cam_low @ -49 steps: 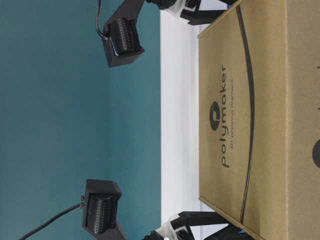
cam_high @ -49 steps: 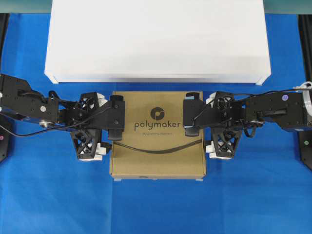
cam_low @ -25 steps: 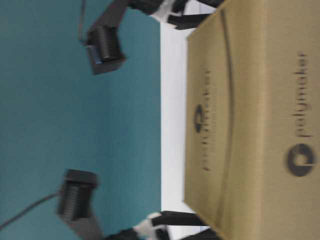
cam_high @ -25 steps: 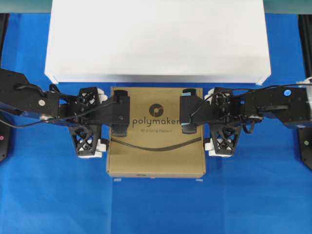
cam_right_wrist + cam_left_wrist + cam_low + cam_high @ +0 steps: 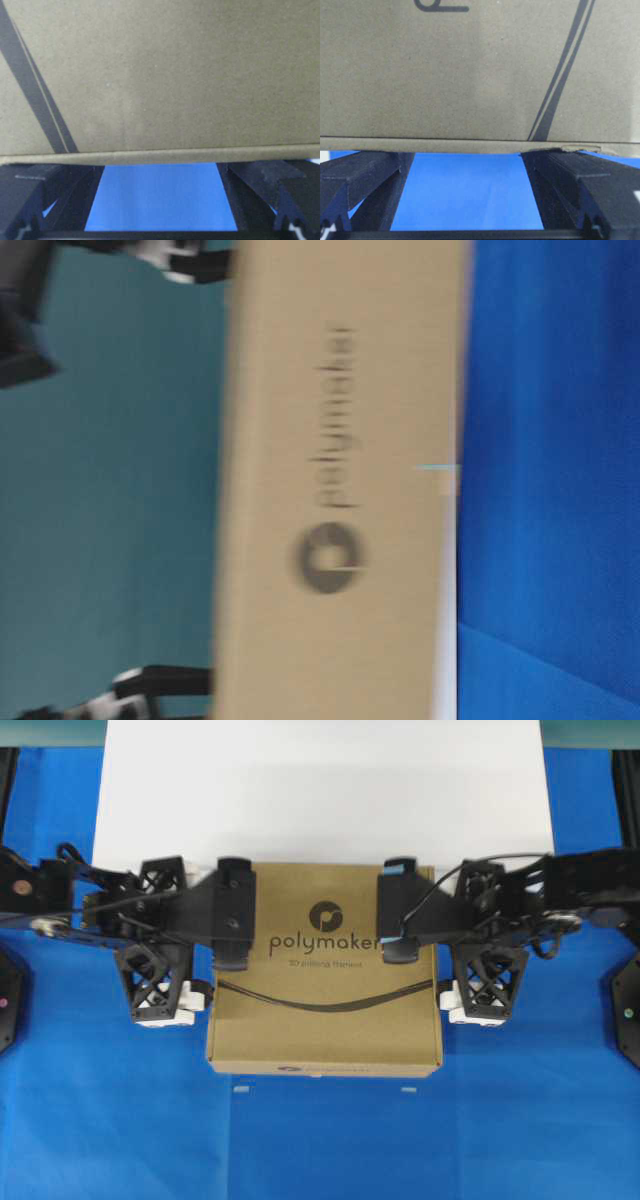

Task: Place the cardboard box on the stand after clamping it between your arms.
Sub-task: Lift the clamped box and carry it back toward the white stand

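While both wide-open pincers squeeze the cardboard box aloft, the white stand at twelve o'clock awaits it.

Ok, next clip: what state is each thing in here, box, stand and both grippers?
cardboard box: closed, lifted off the blue cloth, clamped between the grippers, far edge over the stand's front.
stand: top bare, box not yet resting on it.
left gripper: jaws wide, pressed against the box's side.
right gripper: same, opposite side.
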Controlling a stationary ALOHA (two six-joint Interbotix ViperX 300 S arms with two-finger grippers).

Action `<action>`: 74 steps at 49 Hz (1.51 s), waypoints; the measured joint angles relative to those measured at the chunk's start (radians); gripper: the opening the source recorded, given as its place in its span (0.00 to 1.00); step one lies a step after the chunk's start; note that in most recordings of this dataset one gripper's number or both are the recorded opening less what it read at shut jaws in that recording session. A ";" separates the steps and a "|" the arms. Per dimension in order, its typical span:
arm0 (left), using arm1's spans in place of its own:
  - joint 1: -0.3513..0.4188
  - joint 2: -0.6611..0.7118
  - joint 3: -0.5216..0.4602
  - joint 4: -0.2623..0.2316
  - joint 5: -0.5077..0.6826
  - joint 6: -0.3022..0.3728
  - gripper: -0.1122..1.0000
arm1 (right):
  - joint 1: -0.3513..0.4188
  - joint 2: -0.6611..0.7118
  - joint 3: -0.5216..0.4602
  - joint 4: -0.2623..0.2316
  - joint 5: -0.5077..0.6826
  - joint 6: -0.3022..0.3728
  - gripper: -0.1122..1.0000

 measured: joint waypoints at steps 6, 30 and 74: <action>0.000 -0.018 -0.037 -0.002 0.034 0.002 0.84 | -0.002 -0.031 -0.032 0.000 0.037 0.000 0.97; 0.020 -0.017 -0.054 0.000 0.046 0.009 0.85 | -0.020 -0.020 -0.037 0.000 0.041 0.002 0.97; 0.202 0.058 -0.129 0.009 0.071 0.144 0.84 | -0.213 0.044 -0.069 -0.002 0.043 -0.156 0.97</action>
